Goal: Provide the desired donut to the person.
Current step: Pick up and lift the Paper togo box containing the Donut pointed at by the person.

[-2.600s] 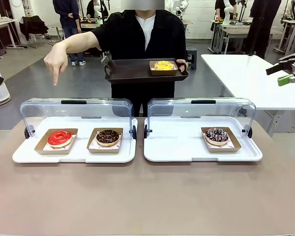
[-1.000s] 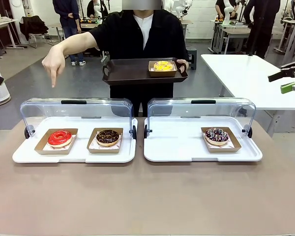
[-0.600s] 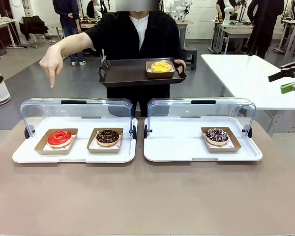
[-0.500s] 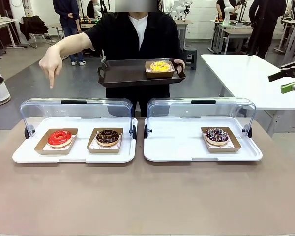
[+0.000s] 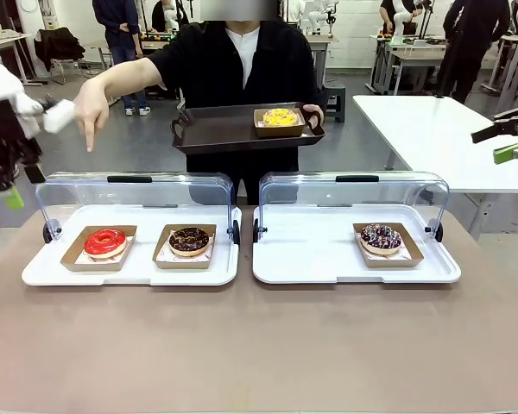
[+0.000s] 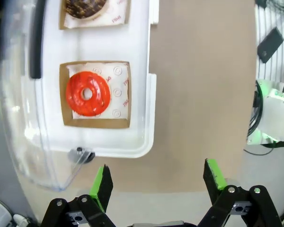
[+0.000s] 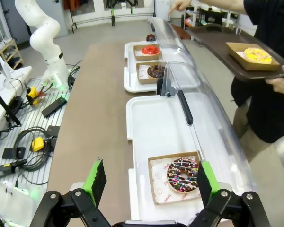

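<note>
**Colours across the tabletop**

The tabletop is a muted brown. The left serving tray and right serving tray are white, under clear covers with black handles. In tan card boxes lie a glossy red donut, a chocolate-brown donut with what may be orange flecks, and a dark donut speckled pink and white. The person wears a black jacket over a white shirt. The carried tray is dark brown and its donut yellow. The left gripper and right gripper are black with bright green pads.

raised lids behind donuts, front approach open
</note>
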